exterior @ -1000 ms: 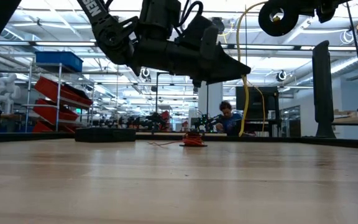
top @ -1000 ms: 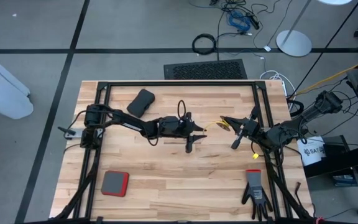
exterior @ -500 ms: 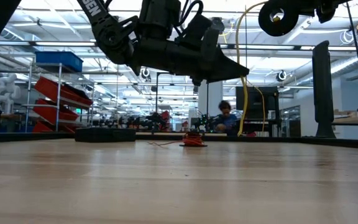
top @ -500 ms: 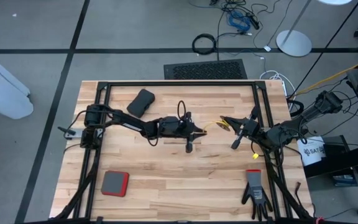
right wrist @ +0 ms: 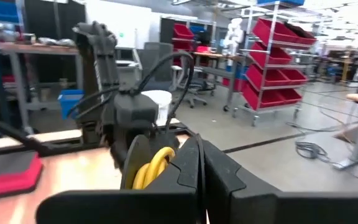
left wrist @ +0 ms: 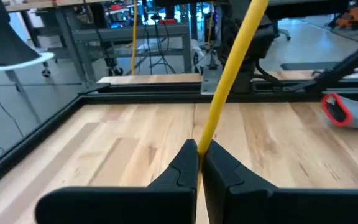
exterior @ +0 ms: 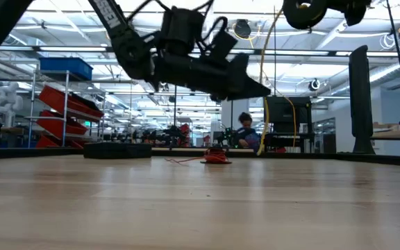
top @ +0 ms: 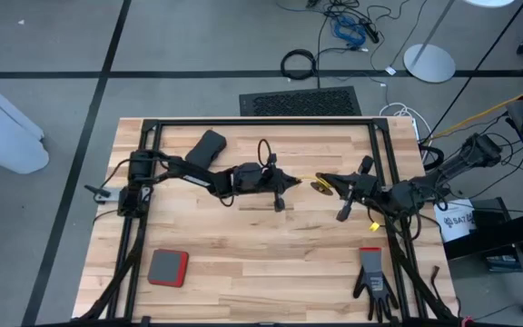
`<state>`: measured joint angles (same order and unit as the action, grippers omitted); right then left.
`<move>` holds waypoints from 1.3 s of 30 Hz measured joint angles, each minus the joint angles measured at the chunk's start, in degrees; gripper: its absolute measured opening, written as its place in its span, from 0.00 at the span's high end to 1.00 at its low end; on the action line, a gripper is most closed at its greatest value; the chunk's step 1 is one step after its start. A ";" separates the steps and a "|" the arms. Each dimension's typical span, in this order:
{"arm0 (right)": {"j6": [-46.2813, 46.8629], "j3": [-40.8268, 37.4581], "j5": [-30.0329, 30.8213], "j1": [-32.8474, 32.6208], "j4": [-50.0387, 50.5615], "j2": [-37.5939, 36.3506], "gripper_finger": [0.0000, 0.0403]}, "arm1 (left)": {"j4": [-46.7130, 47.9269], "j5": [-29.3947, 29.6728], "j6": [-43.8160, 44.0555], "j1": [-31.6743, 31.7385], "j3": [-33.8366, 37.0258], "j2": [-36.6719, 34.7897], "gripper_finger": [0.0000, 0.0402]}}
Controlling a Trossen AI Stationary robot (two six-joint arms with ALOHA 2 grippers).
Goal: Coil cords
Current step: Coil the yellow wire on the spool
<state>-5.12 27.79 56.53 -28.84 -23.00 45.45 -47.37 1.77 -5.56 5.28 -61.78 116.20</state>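
Note:
The yellow cord (left wrist: pixel 229 74) runs from a black reel (top: pixel 321 187) high over the table's middle to my left gripper (left wrist: pixel 199 154), which is shut on it. My right gripper (right wrist: pixel 199 163) is shut on that reel (right wrist: pixel 143 163), which has yellow cord wound on it. In the low view the cord (exterior: pixel 262 62) bows down from the reel (exterior: pixel 304 8) past my left gripper (exterior: pixel 266 90) toward the table. The reddish-orange cord (exterior: pixel 215 157) is wound on a small black reel on the table farther back. My left gripper pinches the yellow cord (left wrist: pixel 205 138) between its two fingertips, on the free stretch a little way from the reel. The fingers come roughly level from the table's left, and the cord rises slanting out of them, clear of the table. My right gripper holds the reel by its edge (right wrist: pixel 166 158), coming from the table's right. Its own fingers hide the exact place of contact. The reel is lifted well clear of the table, with its wound yellow turns showing.
A black case (top: pixel 205 148) lies at the far left, a red pad (top: pixel 167 267) at the near left and a black glove (top: pixel 374 277) at the near right. Black frame rails (top: pixel 261 123) border the table. A person (exterior: pixel 245 132) shows in the room beyond.
My left gripper has shut on the yellow cord and shifted a little toward the table's far edge. My right gripper has carried the reel slightly up and toward the left, and the cord below it still bows.

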 joint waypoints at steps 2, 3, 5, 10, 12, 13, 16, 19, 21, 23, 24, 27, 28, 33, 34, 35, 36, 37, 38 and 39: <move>-0.01 0.00 -0.07 1.38 -2.13 1.62 1.00 | -0.29 -1.17 0.90 0.19 -1.89 2.07 0.99; 0.07 0.00 -0.07 2.22 -3.08 2.66 1.00 | -0.25 -1.65 1.34 0.19 -2.83 3.21 0.99; 0.70 0.00 -0.64 4.12 -5.35 5.03 1.00 | -0.28 -2.81 2.15 -0.14 -5.42 5.88 0.99; 1.43 0.00 1.23 8.98 -12.37 13.25 1.00 | 0.14 -4.25 2.29 -1.68 -11.05 10.98 0.99; 1.02 0.00 3.37 10.57 -14.91 16.64 1.00 | 0.10 -4.91 2.32 -2.18 -12.61 12.07 0.99; 0.70 0.00 3.66 11.52 -16.55 18.17 1.00 | 0.18 -4.95 2.32 -2.43 -13.13 12.31 0.99; 0.75 0.00 3.98 14.31 -21.00 22.49 1.00 | 0.35 -5.00 2.27 -2.84 -13.96 12.53 0.99; 2.39 0.00 3.18 16.80 -25.63 26.59 1.00 | 0.33 -5.12 2.31 -2.80 -14.30 12.53 0.99; 2.93 0.00 1.30 17.78 -27.53 28.37 1.00 | 1.32 -5.12 2.32 -2.72 -14.31 12.53 0.99; 2.97 0.00 0.74 18.04 -28.61 29.09 1.00 | 3.10 -5.14 2.33 -2.41 -14.31 12.53 0.99; 2.95 0.00 0.90 18.08 -29.12 29.16 1.00 | 3.80 -5.15 2.43 -2.31 -14.31 12.53 0.99; 2.32 0.00 3.45 18.71 -29.52 29.16 1.00 | 4.07 -6.26 2.79 -2.24 -14.31 12.53 0.99; 1.97 0.00 4.24 18.98 -29.53 29.16 1.00 | 4.04 -6.69 2.74 -2.35 -14.31 12.53 0.99; 1.33 0.00 5.92 20.13 -28.55 29.16 1.00 | 4.06 -9.99 2.52 -2.68 -14.30 12.53 0.99; 1.04 0.00 7.79 20.30 -27.50 29.16 1.00 | 4.19 -11.12 2.83 -2.62 -14.30 12.53 0.99; 0.98 0.00 9.99 20.49 -25.99 29.16 1.00 | 4.38 -12.29 3.48 -2.58 -14.29 12.53 0.99; 1.23 0.00 11.48 20.64 -24.33 29.16 1.00 | 4.51 -13.42 3.76 -2.56 -14.29 12.53 0.99; 2.05 0.00 12.59 20.65 -22.55 29.16 1.00 | 4.91 -14.32 3.96 -2.54 -14.29 12.53 0.99; 3.12 0.00 13.32 20.65 -21.12 29.16 1.00 | 5.27 -14.80 4.00 -2.54 -14.29 12.53 0.99; 4.48 0.00 13.58 20.68 -19.69 29.16 1.00 | 5.69 -15.00 4.01 -2.57 -14.29 12.53 0.99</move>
<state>-0.64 27.79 70.11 -8.16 -42.70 74.61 -41.67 -13.23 -1.55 2.71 -76.07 128.73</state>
